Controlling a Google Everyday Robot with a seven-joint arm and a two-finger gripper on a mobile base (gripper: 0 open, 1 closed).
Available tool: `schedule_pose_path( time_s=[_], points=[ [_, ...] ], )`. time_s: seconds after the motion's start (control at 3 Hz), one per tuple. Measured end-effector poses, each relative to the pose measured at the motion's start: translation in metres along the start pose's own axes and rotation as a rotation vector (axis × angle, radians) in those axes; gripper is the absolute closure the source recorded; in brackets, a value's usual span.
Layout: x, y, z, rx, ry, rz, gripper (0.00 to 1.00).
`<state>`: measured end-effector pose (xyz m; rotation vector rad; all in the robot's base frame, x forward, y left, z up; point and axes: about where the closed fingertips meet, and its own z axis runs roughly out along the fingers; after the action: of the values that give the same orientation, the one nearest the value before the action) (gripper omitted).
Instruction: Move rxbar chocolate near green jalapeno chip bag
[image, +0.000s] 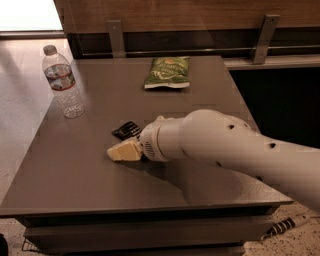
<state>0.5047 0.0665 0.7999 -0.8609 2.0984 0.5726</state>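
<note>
The rxbar chocolate is a small black wrapper lying flat near the middle of the table, partly hidden behind my wrist. The green jalapeno chip bag lies flat at the table's far side, well apart from the bar. My gripper shows as cream-coloured fingertips low over the table, just in front of and slightly left of the bar. The white arm reaches in from the right and covers the bar's right end.
A clear plastic water bottle with a red-blue label stands upright at the table's far left. A wooden wall with metal brackets runs behind the table. The table's front edge is well below the gripper.
</note>
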Motion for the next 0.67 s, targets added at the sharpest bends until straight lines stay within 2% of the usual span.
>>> schedule_pose_path(
  time_s=[0.67],
  points=[
    [-0.0047,0.0007,-0.0035,0.000,0.000,0.000,0.73]
  ],
)
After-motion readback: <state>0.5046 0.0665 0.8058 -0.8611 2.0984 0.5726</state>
